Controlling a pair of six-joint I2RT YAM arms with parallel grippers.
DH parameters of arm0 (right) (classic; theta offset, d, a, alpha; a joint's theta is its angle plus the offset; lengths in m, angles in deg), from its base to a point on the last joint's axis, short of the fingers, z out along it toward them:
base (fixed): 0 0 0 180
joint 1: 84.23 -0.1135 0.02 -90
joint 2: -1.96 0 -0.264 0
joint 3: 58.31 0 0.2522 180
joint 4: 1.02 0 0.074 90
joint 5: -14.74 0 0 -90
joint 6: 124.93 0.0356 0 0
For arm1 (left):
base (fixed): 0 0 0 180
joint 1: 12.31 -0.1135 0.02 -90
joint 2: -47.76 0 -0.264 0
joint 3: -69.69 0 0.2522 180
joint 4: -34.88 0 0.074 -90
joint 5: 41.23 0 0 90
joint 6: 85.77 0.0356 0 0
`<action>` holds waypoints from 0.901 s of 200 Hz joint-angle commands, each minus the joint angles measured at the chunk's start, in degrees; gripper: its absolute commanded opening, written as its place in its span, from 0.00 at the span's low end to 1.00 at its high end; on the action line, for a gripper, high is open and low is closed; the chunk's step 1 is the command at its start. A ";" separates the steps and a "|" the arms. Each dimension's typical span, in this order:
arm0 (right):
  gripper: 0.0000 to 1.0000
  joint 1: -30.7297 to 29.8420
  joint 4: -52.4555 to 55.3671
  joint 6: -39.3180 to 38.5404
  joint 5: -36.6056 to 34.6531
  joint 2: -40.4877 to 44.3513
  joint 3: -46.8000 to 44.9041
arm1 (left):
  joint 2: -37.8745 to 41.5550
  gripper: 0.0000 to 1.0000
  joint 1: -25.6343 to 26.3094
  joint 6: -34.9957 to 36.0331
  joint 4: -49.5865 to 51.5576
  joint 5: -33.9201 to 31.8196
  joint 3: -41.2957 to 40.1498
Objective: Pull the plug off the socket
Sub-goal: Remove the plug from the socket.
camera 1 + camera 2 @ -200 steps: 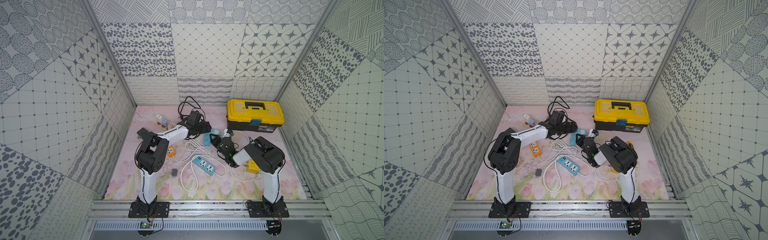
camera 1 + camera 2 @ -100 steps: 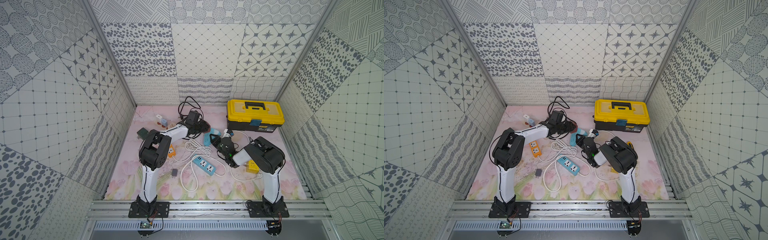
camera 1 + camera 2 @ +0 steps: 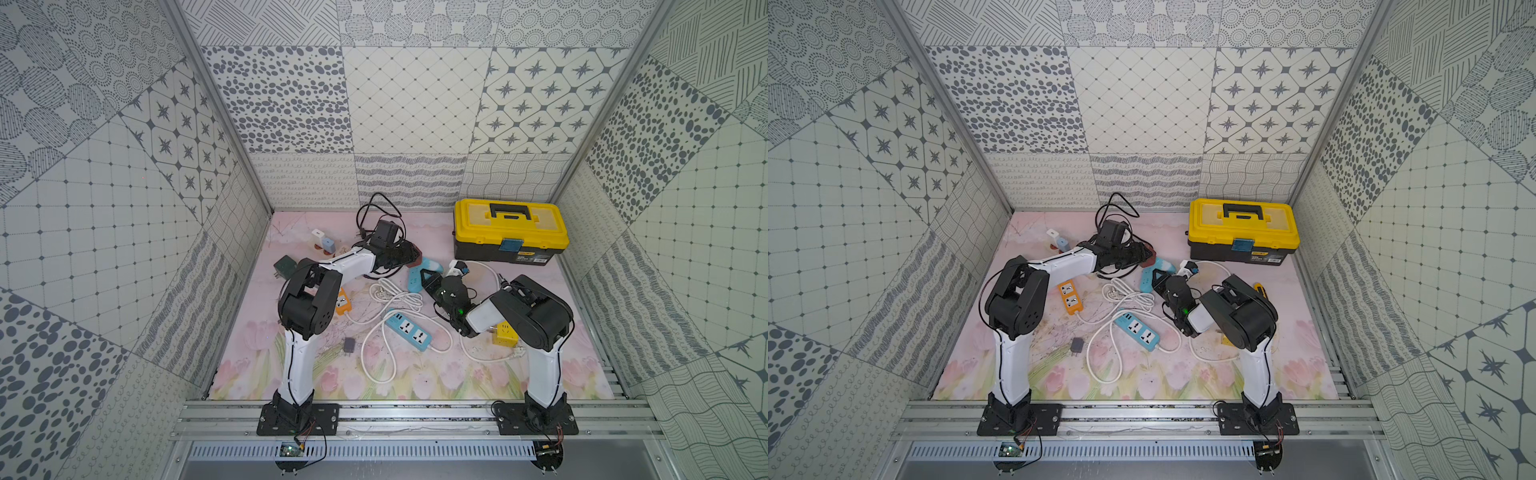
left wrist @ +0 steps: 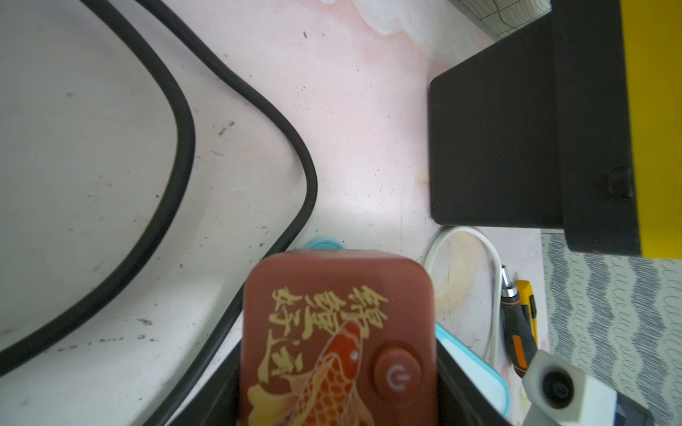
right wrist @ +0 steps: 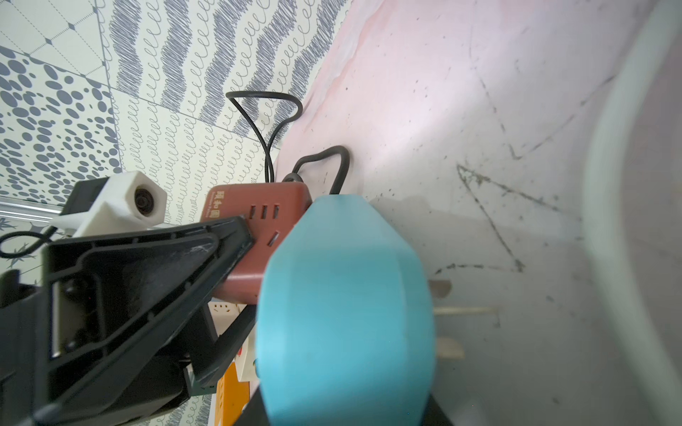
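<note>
A red-brown socket block (image 4: 337,332) with a gold fish print and a power button sits beside a teal plug. My left gripper (image 4: 337,387) is shut on this socket, one black finger (image 4: 217,391) on each side. The plug's pins are in view. My right gripper (image 5: 347,413) is shut on the plug, which fills its view, with the socket (image 5: 258,221) just beyond. In both top views the two grippers (image 3: 409,255) (image 3: 428,279) meet at mid-table over the plug (image 3: 1148,257) and the socket (image 3: 1148,278).
A yellow toolbox (image 3: 509,226) stands at the back right. A black cord (image 3: 376,208) loops behind the red-brown socket. Nearer the front lie a blue power strip (image 3: 409,330), white cords (image 3: 386,295), an orange socket (image 3: 344,301) and a yellow cube (image 3: 505,330). A screwdriver (image 4: 516,332) lies by the toolbox.
The left gripper's jaws have closed from wide onto the red-brown socket, and the left arm's elbow has shifted a little. The right arm has not moved.
</note>
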 commanded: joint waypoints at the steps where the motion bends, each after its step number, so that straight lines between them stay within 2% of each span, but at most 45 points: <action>1: 0.00 -0.07 17.57 1.46 -2.82 -1.13 -2.61 | 0.61 0.00 -0.91 -9.21 -11.44 7.43 -0.53; 22: 0.00 0.01 18.28 1.54 -2.58 -1.02 -2.45 | -0.15 0.00 2.59 5.31 5.66 -2.20 8.14; 33: 0.00 0.01 18.79 1.51 -2.86 -0.71 -2.46 | 0.32 0.00 3.61 8.42 8.71 -4.77 9.71; 48: 0.00 0.01 20.13 1.33 -4.03 0.07 -2.64 | 2.24 0.00 2.45 2.54 5.90 -0.49 7.26; 70: 0.00 0.01 21.25 1.18 -5.26 0.74 -2.91 | 3.69 0.00 -1.48 -12.64 -9.55 10.37 0.30; 81: 0.00 -0.05 21.26 1.15 -5.39 0.74 -2.83 | 3.47 0.00 -2.18 -14.42 -10.17 11.60 0.81; 91: 0.00 0.01 21.68 1.29 -5.49 0.83 -2.74 | 3.52 0.00 -1.11 -8.18 -3.09 9.19 4.29; 110: 0.00 -0.06 22.56 1.31 -5.66 1.09 -2.61 | 3.18 0.00 3.92 10.26 13.53 -3.35 12.97; 124: 0.00 -0.02 22.93 1.36 -5.99 1.35 -2.80 | 3.56 0.00 5.68 15.05 17.55 -8.33 14.64; 136: 0.00 0.00 22.97 1.29 -6.34 1.53 -2.98 | 4.59 0.00 4.40 11.28 15.21 -5.13 12.56; 153: 0.00 -0.01 23.21 1.36 -6.79 1.66 -3.15 | 5.86 0.00 -0.14 -3.62 1.76 7.71 4.92; 163: 0.00 -0.04 23.29 1.38 -6.88 1.71 -3.10 | 5.56 0.00 -2.06 -11.22 -6.12 12.74 1.06; 171: 0.00 -0.04 23.47 1.29 -7.00 1.80 -2.98 | 5.16 0.00 -2.36 -12.82 -8.16 14.14 0.07; 180: 0.00 0.01 23.63 1.37 -7.04 1.79 -3.03 | 4.70 0.00 -2.09 -9.93 -4.42 13.00 1.38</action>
